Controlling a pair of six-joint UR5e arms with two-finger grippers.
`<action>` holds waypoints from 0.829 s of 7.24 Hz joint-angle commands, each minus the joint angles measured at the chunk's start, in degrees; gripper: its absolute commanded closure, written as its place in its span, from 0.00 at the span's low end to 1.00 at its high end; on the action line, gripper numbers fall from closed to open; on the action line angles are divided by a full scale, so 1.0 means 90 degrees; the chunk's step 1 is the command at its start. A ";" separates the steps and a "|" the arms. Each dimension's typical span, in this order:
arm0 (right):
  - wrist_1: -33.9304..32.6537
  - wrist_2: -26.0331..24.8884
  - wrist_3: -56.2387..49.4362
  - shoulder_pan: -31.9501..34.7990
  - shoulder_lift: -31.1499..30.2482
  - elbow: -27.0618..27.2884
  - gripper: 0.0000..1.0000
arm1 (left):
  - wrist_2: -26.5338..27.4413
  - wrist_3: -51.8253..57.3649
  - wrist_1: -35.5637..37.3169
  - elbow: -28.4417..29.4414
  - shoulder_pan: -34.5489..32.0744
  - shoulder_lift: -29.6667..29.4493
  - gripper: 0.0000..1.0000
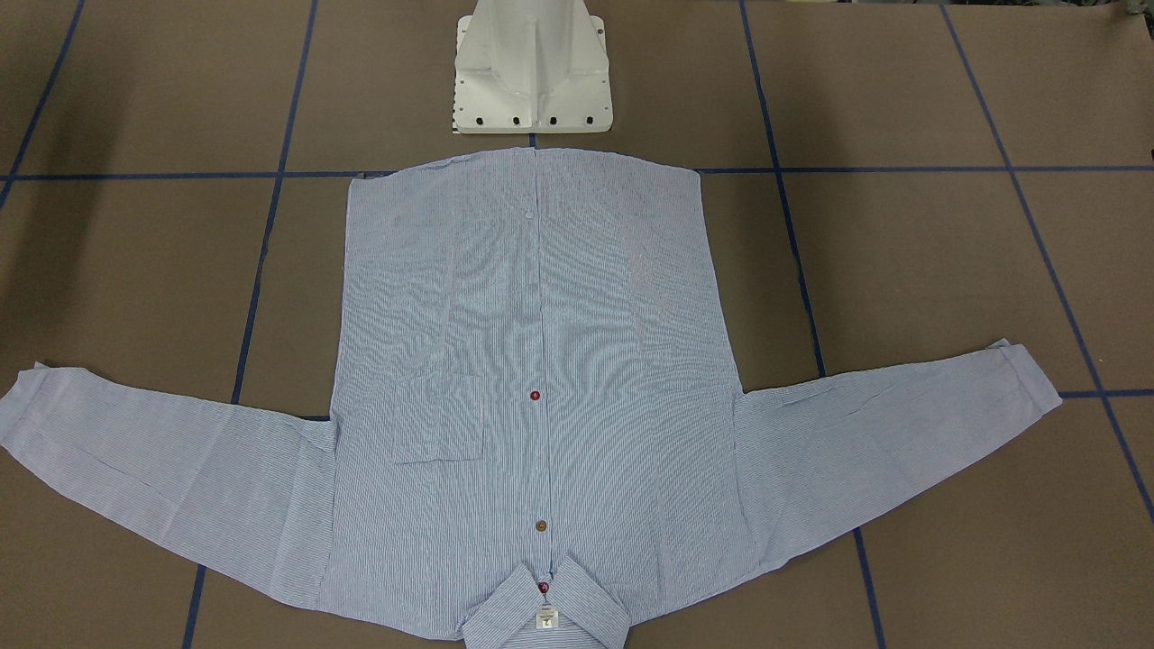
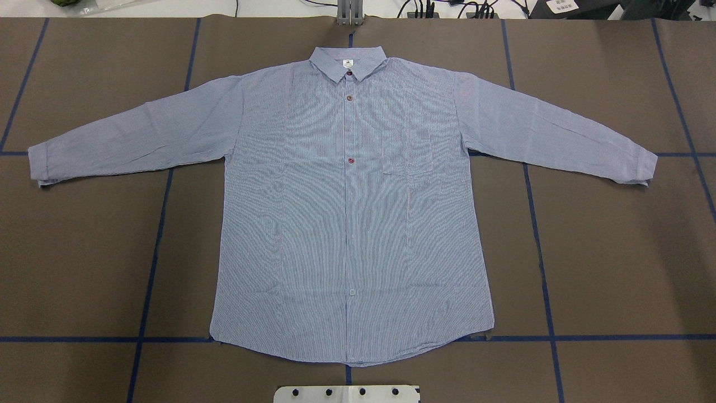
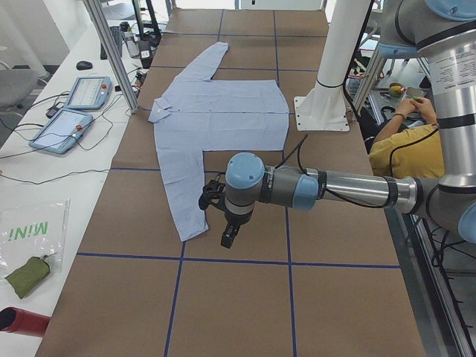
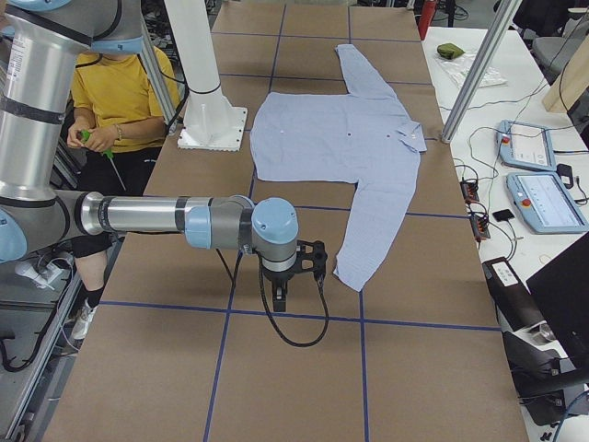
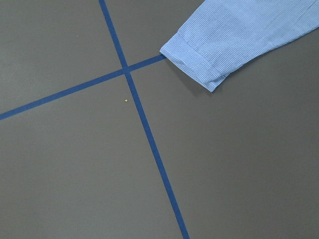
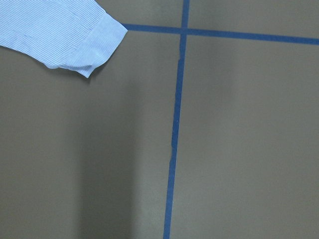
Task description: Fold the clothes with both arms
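Note:
The light blue striped shirt (image 2: 352,224) lies flat and face up on the brown table, buttoned, with both sleeves spread wide; its collar (image 1: 545,613) points away from the robot's base. My left gripper (image 3: 229,236) hangs over the table just past the shirt's sleeve end, near its cuff (image 5: 197,62). My right gripper (image 4: 279,296) hangs the same way beside the other cuff (image 6: 89,47). Neither touches the shirt (image 3: 223,111). Both show only in the side views, so I cannot tell whether they are open or shut.
The white pedestal base (image 1: 532,72) stands at the shirt's hem. Blue tape lines (image 2: 162,224) grid the table. A person in a yellow shirt (image 4: 120,92) sits behind the robot. Teach pendants (image 3: 63,130) and a green pouch (image 3: 26,275) lie on a side bench.

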 commanded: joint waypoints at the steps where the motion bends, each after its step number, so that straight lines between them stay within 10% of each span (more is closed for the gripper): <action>1: 0.0239 -0.0049 0.0015 0.0170 0.0568 0.0219 0.00 | 0.0045 -0.0062 -0.1698 0.0066 -0.0008 -0.0273 0.00; 6: 0.1288 -0.0030 0.0959 0.0357 0.1002 -0.0228 0.00 | 0.0026 -0.0258 -0.2733 0.0487 -0.0008 -0.0852 0.00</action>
